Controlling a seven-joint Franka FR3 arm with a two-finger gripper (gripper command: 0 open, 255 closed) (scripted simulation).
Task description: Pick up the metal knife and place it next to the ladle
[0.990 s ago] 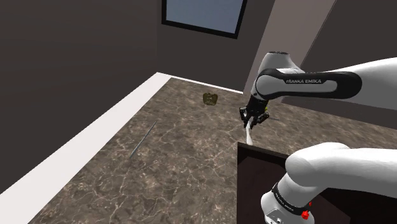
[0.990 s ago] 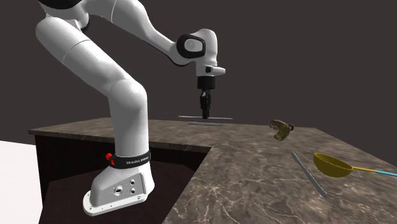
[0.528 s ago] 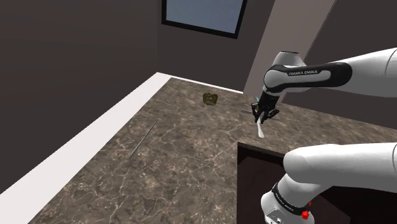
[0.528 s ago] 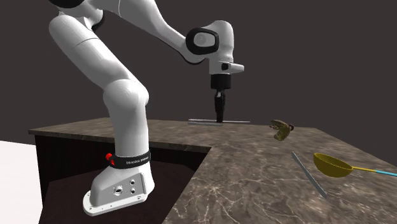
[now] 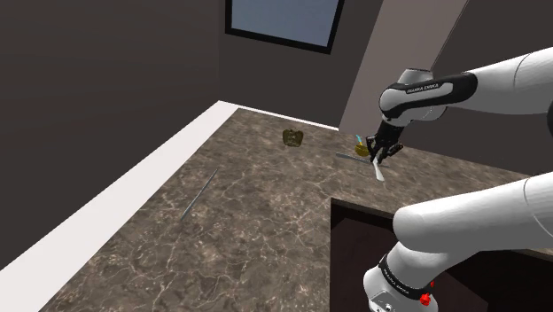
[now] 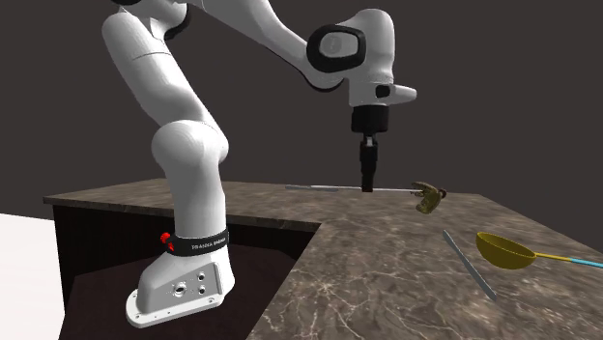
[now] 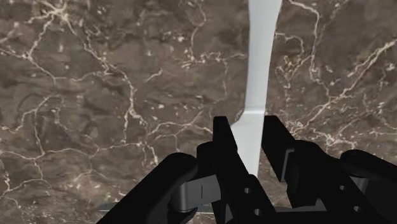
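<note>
You're working over a brown, pale-veined marble counter (image 5: 257, 222) between dark walls, with a window (image 5: 284, 22) above. Your gripper (image 7: 249, 127) is closed tight on the pale knife (image 7: 262, 70), held over the counter apart from the yellow ladle (image 6: 504, 251). The fingers hide part of the knife's blade.

A dark veined marble counter (image 5: 257, 230) bears a small olive-brown lump (image 5: 293, 137), perhaps crumpled, and, well apart, a thin grey rod (image 5: 199, 195), beneath a window (image 5: 284, 19) in the dark wall
</note>
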